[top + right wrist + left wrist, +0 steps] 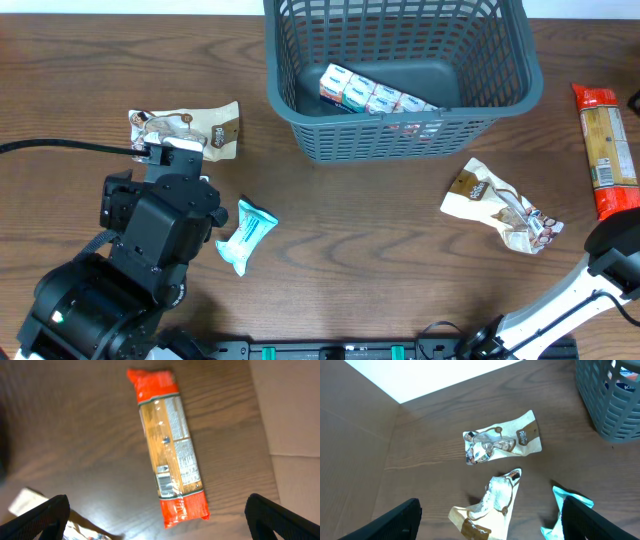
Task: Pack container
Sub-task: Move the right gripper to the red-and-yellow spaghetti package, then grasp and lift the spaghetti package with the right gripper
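Container (380, 140) at far centre of the desk (350, 220), long axis left-right, lying ahead-right of my left jaws, open and empty over a crumpled cream packet (487, 505), and ahead-left of my right jaws, open over a red-ended packet (170, 455); neither clearly nearer.

- My overhead view is evenly lit and sharp; the basket (400, 135) throws only a faint shadow on the table (340, 240) at its near side.
- My left wrist view is crisp, but the pale strip (430, 375) beyond the table's far edge is blown out white.
- My right wrist view is dimmer and blurred; print on the red packet (170, 445) smears, and the left edge goes dark.
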Controlling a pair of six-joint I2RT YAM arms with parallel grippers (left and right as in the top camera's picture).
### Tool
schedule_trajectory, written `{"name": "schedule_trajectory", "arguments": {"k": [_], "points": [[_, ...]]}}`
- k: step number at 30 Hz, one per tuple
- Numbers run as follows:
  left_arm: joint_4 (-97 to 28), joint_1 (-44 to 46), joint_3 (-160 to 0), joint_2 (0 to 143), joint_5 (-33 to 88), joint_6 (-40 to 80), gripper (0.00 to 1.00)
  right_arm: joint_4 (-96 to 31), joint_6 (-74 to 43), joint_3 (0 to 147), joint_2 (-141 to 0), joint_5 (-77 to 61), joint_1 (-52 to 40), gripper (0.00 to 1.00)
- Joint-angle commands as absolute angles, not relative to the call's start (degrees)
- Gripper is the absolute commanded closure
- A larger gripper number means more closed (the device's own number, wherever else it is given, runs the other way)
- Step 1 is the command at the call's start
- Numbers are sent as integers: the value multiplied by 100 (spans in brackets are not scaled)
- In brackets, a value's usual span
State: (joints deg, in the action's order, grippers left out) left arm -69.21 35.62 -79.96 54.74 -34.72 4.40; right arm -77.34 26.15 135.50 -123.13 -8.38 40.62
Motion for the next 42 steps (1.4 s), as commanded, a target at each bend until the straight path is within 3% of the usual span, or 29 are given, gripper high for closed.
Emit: {"name": "schedule_trajectory", "arguments": {"k": [1, 11, 19, 42], "points": [[-6941, 3531, -8071, 5465, -3540, 410, 22, -7642, 3723, 13166, -12344, -941, 4106, 1], [-6941, 3531, -8071, 5465, -3540, 410, 21, -6051, 3804, 11408, -12416, 336, 4108, 1], [-6941, 3531, -8071, 5465, -3540, 410, 22, -5487, 3321, 11367, -12519, 292, 4082, 1], [-6941, 3531, -8071, 5465, -3540, 410, 21, -5321, 3395, 11367, -13570, -30, 4005, 1]]}}
